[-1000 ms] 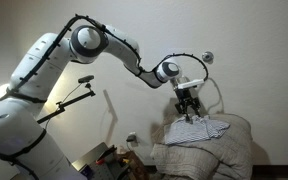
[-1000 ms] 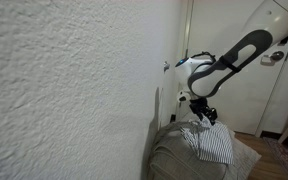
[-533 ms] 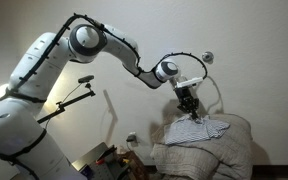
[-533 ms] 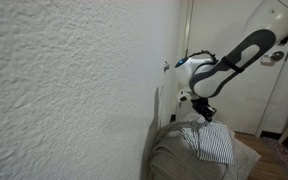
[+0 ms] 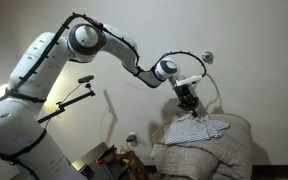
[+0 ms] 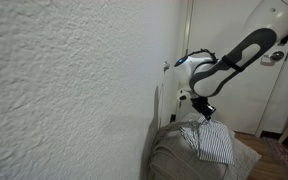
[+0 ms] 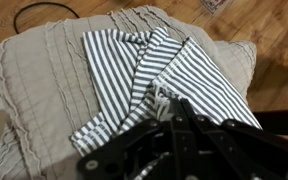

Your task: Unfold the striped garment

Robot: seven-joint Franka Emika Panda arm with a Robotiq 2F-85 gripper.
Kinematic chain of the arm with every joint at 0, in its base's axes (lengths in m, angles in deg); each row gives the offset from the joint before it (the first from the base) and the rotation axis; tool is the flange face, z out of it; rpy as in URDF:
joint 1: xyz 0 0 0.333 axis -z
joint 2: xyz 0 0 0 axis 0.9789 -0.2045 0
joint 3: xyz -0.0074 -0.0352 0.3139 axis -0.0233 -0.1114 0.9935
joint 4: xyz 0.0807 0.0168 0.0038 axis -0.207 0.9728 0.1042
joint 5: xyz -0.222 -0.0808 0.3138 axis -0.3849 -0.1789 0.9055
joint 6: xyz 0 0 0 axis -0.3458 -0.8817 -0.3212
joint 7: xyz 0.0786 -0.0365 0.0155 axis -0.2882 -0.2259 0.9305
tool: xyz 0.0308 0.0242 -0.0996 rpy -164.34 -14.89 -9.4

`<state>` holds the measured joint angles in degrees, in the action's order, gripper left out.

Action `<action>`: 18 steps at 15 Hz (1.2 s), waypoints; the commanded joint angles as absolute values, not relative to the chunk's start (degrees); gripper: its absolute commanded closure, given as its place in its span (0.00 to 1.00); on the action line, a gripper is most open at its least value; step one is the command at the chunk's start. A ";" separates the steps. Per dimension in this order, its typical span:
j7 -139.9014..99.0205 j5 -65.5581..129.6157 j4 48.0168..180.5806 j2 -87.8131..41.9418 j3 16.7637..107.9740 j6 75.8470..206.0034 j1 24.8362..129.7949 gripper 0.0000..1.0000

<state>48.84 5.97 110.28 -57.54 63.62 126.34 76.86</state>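
The striped garment (image 7: 144,65) is white with dark stripes and lies folded on a beige ribbed cushion (image 7: 44,70). In the wrist view my gripper (image 7: 166,103) is shut, with a small bunch of striped cloth pinched at its tips near the middle fold. In both exterior views the gripper (image 5: 189,108) (image 6: 206,115) points down onto the garment (image 5: 200,128) (image 6: 214,143), and a peak of cloth rises to the fingertips. The rest of the garment stays flat on the cushion (image 5: 204,152).
A black cable loop (image 7: 39,12) lies beyond the cushion and a wooden floor (image 7: 274,40) shows beside it. A textured wall (image 6: 64,90) stands close to the cushion, with a door (image 6: 246,100) behind. A camera on a stand (image 5: 82,82) stands off to the side.
The jaws have closed on the cloth at the garment's middle. The gripper has risen slightly, drawing a small peak of fabric up with it.
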 commanded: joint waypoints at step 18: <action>23.31 -9.00 129.11 -12.28 65.13 139.06 73.69 0.99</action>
<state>29.07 -5.59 124.35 -18.99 64.75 136.07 72.36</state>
